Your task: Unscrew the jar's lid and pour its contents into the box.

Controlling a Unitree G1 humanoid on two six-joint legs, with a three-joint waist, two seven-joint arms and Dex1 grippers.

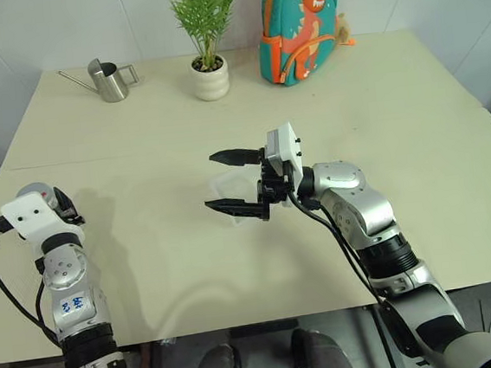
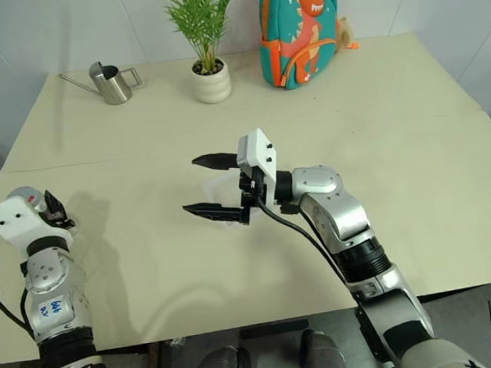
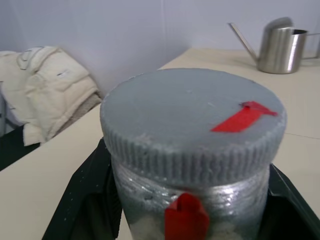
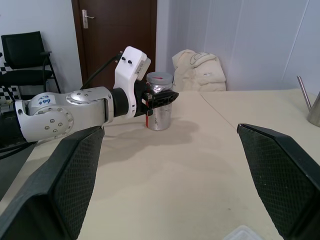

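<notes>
We see the left hand clamped on the small clear cylindrical jar, its black fingers pressed to the jar's sides just under the cap. The jar stands upright near the left edge of the pale cream table; whether its base rests on the surface or sits just off it, we cannot tell from the right wrist view. The round grey ribbed screw lid is still on, with a strip of red tape on top and a second red tab on the jar wall below the rim. Pale lumps show through the glass low in the jar, too blurred for us to call them the contents.

The right hand hovers mid-table with its two black fingers spread wide, nothing between them, pointing across toward the left arm. The shallow clear plastic box with rounded corners lies on the table under and just behind those fingers, well apart from the jar.

Along the far edge we have a small steel watering can, a white ribbed pot with a green leafy plant, and a teal backpack with an orange dinosaur print propped against the wall. A cream padded garment lies heaped beyond the table's left side.
</notes>
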